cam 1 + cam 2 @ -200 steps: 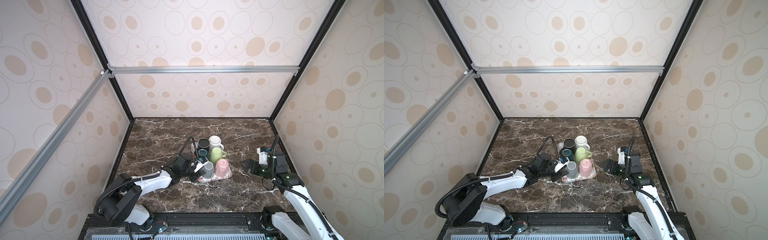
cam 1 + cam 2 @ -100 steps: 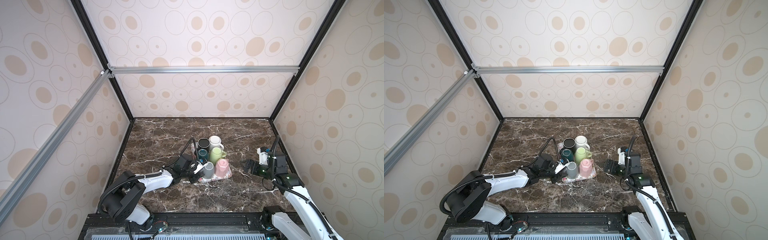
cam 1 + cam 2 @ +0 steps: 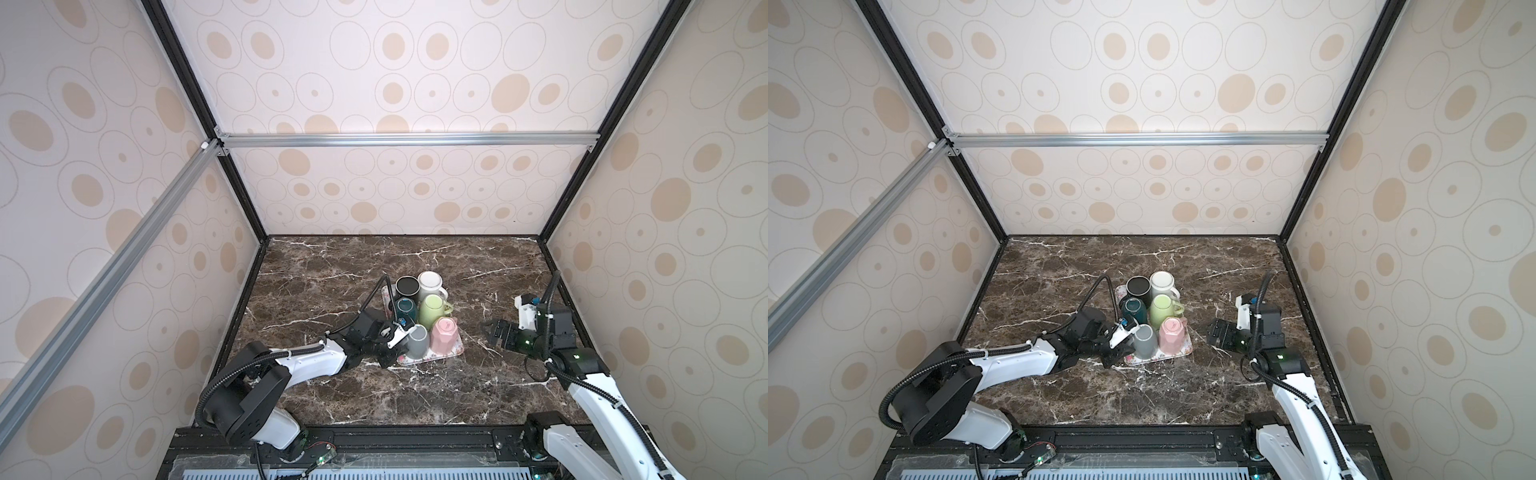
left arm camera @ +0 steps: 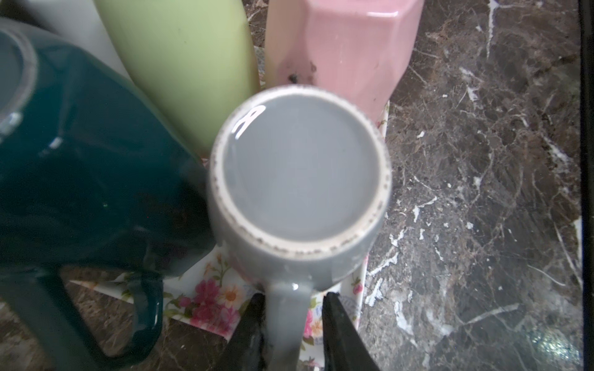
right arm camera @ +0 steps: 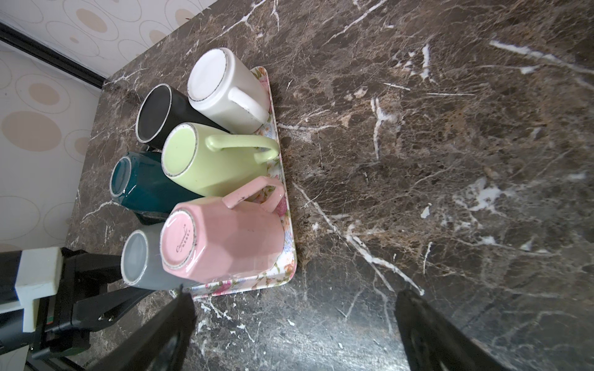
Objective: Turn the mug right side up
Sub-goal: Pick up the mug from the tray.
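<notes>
Task barely begun: grey mug (image 4: pixel 300 180) stands upside down, base up, on the floral tray (image 5: pixel 279 282), at the corner nearest the left arm. Nothing flipped yet. Left gripper (image 4: pixel 293 298) straddles its handle (image 4: pixel 286 321), jaws apart: one finger touching, the other w/ a sliver of gap, so no clamp yet imo. Right gripper (image 5: pixel 295 295) gapes wide over bare marble, well apart from tray. Still to do: pinch, lift, rotate, set down rim up. Mug: glossy grey glaze, speckled unglazed foot ring, plain loop handle; teal mug (image 4: pixel 80 180) & pink mug (image 4: pixel 347 48) just beside it, tight fit
</notes>
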You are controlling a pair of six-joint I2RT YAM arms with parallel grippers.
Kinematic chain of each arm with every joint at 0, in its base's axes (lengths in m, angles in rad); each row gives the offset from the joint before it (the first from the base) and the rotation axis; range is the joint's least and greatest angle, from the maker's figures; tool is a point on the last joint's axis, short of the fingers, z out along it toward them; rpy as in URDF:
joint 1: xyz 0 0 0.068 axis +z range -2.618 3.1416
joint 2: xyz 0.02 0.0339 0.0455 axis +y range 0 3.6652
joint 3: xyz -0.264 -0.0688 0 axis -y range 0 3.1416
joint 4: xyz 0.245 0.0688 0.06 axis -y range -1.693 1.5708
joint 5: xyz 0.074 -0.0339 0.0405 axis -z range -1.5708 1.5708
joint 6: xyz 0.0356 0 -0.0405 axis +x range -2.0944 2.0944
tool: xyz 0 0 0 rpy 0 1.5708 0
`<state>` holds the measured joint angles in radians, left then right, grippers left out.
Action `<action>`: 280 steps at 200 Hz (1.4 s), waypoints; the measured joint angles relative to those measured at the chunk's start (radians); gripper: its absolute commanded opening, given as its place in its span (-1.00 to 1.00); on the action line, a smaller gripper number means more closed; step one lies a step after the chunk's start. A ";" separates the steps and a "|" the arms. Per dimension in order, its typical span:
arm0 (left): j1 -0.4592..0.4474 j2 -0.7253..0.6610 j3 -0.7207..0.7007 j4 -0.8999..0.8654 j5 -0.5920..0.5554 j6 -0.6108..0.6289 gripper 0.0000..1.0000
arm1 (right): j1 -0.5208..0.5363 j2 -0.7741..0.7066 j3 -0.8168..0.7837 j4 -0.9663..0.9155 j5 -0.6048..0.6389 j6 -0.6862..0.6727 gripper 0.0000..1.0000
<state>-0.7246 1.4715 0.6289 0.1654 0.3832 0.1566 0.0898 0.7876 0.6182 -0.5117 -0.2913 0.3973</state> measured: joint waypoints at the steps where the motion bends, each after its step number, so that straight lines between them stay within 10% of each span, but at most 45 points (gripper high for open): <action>1: 0.000 0.000 0.000 0.000 0.000 0.000 -0.38 | 0.000 0.000 0.000 0.000 0.000 0.000 1.00; 280: -0.041 0.103 0.213 -0.266 -0.151 -0.014 -0.34 | 0.000 0.000 -0.013 -0.009 0.016 0.002 1.00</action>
<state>-0.7654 1.5749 0.8421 -0.1009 0.2317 0.1425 0.0902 0.7872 0.6056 -0.5205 -0.2749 0.3992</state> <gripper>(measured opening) 0.322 0.999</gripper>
